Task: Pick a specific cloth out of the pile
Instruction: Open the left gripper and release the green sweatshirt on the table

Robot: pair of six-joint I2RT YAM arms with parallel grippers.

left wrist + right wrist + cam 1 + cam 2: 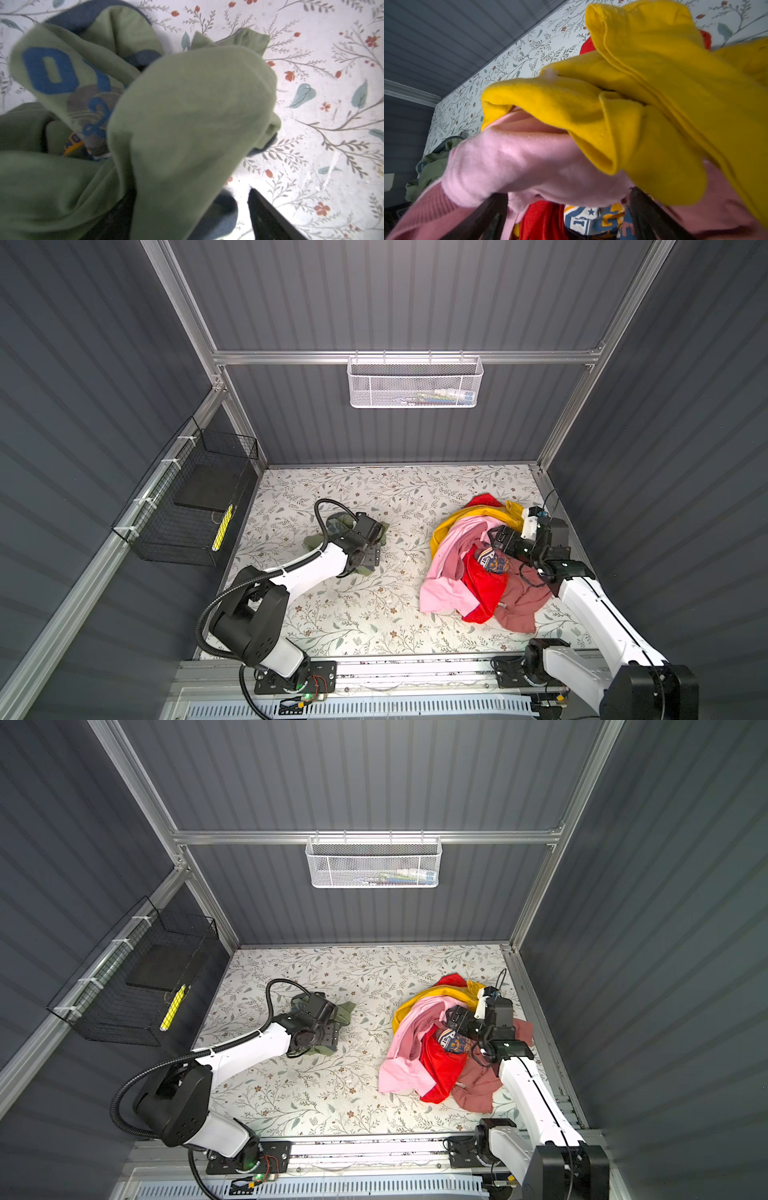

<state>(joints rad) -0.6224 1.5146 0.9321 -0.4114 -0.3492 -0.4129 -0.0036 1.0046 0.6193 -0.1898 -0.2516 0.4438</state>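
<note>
Floral table [374,614]: cloth [312,540], seemingly crumpled, left; pile [444,572] right.

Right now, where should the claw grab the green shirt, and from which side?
Grab the green cloth by its puffy fold in the middle, coming straight down from above. It lies bunched up on the table, away from the pile, so that hump sticks up and probably pinches easier than the flat edges.

From high above, both top views share the whole floral-printed tabletop [365,614]; my wrist cameras hug sage-green cloth [187,124] and multicoloured pile [654,104].
</note>
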